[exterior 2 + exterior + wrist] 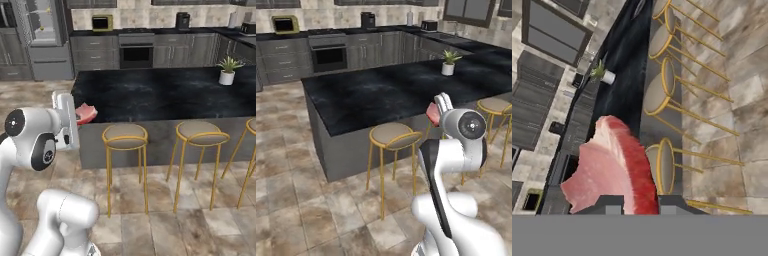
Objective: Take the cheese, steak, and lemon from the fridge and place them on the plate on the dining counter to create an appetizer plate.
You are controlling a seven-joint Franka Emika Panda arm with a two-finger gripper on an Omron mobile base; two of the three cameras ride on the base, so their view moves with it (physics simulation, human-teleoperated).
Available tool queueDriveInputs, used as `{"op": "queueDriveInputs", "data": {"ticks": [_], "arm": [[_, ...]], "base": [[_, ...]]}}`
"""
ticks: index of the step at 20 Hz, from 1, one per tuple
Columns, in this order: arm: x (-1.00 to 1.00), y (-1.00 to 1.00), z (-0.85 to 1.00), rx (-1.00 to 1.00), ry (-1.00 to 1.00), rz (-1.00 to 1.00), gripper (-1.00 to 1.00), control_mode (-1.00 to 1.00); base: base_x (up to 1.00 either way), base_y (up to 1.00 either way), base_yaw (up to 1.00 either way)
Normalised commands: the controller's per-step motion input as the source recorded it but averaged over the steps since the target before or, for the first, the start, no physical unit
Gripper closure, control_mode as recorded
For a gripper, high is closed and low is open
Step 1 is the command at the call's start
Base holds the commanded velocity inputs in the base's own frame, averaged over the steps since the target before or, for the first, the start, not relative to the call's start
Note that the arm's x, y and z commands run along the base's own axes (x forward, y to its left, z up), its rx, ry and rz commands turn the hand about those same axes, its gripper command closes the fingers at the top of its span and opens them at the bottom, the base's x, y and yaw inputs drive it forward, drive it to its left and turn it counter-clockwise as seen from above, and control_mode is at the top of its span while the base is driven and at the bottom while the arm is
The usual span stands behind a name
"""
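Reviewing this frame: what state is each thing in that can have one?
steak: held in the air, short of the counter
gripper: fingers shut on the steak
dining counter: holding a potted plant
fridge: door open

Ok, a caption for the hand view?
End effector shut on the steak, in front of the dining counter and stools.

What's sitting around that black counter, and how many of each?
Stools: 4, e.g.
Potted plant: 1
Steak, held in the gripper: 1
Total: 6
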Motion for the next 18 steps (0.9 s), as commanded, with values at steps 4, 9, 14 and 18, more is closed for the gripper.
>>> {"op": "queueDriveInputs", "data": {"ticks": [4,9,14,18], "arm": [[0.00,0.00,0.00,0.00,0.00,0.00,1.00,1.00],[0.00,0.00,0.00,0.00,0.00,0.00,1.00,1.00],[0.00,0.00,0.00,0.00,0.00,0.00,1.00,1.00],[0.00,0.00,0.00,0.00,0.00,0.00,1.00,1.00]], "base": [[-0.16,-1.00,-0.06],[0.00,-1.00,-0.04],[0.00,-1.00,-0.01],[0.00,-1.00,-0.01]]}}
